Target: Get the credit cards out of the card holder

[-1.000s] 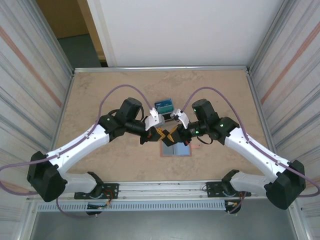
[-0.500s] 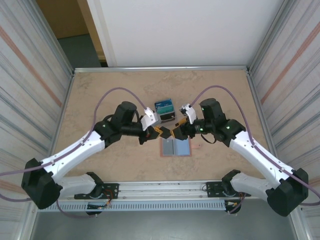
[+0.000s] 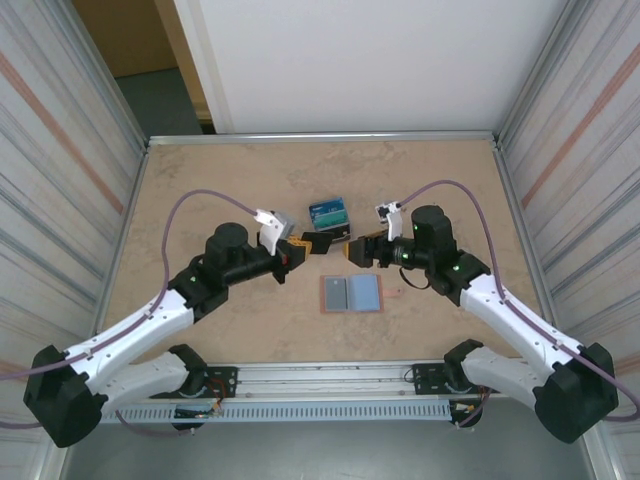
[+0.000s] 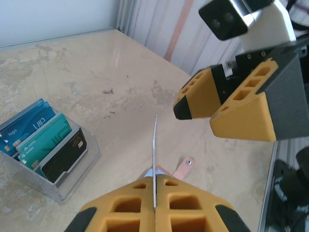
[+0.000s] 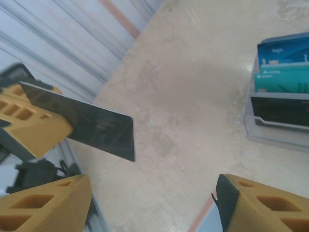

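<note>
The left gripper (image 4: 155, 181) is clamped tight on one short end of a dark card (image 5: 96, 126), which shows edge-on from that wrist; the card's long axis runs straight out from those fingers toward the right gripper (image 5: 149, 208), whose jaws stand wide apart with nothing between them, the card's free end near but clear of both fingers. Beyond the card, on the far side from the arm bases, a clear stand (image 3: 328, 213) holds blue and teal cards (image 4: 34, 126) upright in a row, just beside the gripped one. On the near side the wallet (image 3: 350, 293) lies open and flat on the table (image 3: 200, 180), pale panels up, roughly midway between the two arms; whether it holds more cards I cannot tell. The left arm alone carries the card, so I judge the coming move to be its hand-over to the right gripper.
</note>
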{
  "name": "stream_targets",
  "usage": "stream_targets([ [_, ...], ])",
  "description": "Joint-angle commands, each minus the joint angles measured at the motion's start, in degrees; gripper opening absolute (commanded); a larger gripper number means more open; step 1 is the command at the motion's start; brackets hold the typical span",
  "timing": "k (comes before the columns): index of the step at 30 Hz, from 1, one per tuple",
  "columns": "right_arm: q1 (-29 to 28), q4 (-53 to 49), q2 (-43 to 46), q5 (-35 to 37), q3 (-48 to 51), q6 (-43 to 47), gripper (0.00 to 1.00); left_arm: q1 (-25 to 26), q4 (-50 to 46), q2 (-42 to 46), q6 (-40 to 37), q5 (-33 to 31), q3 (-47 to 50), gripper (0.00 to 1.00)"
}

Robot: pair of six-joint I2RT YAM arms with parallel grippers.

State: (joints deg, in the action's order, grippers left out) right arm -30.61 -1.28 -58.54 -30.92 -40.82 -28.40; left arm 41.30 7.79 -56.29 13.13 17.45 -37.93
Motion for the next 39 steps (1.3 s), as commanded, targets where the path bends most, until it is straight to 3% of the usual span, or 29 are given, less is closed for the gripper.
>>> stream_targets([
  [1,0.2,11.3,-1.4,-3.8,1.0,-7.3,0.68,-0.2,8.1,0.9,7.6,-2.7,1.9,0.00],
  [7,-0.4,18.2,-2.7,-7.3,1.6,-9.7,0.69,-0.2,13.3,-0.1,12.3,-2.4,4.1,0.00],
  [16,-0.8,18.7,-3.6,-5.2,2.6,-10.0,0.64,-0.2,17.5,-0.8,14.9,0.2,4.4,0.00],
  [25,-3.0,29.4,-7.3,-12.0,2.5,-11.5,0.35,-0.2,24.1,-3.3,19.0,4.0,5.0,0.00],
  [33,-3.6,29.6,-6.1,-12.0,2.1,-9.7,0.07,-0.2,25.9,-4.3,20.2,5.7,5.4,0.00],
  [38,-3.6,26.7,-4.4,-11.4,2.2,-7.8,0.00,-0.2,24.3,-3.9,19.7,5.4,5.3,0.01],
  [39,-3.6,25.8,-3.9,-11.2,2.1,-7.2,0.00,-0.2,23.2,-3.6,19.1,5.3,5.0,0.09],
])
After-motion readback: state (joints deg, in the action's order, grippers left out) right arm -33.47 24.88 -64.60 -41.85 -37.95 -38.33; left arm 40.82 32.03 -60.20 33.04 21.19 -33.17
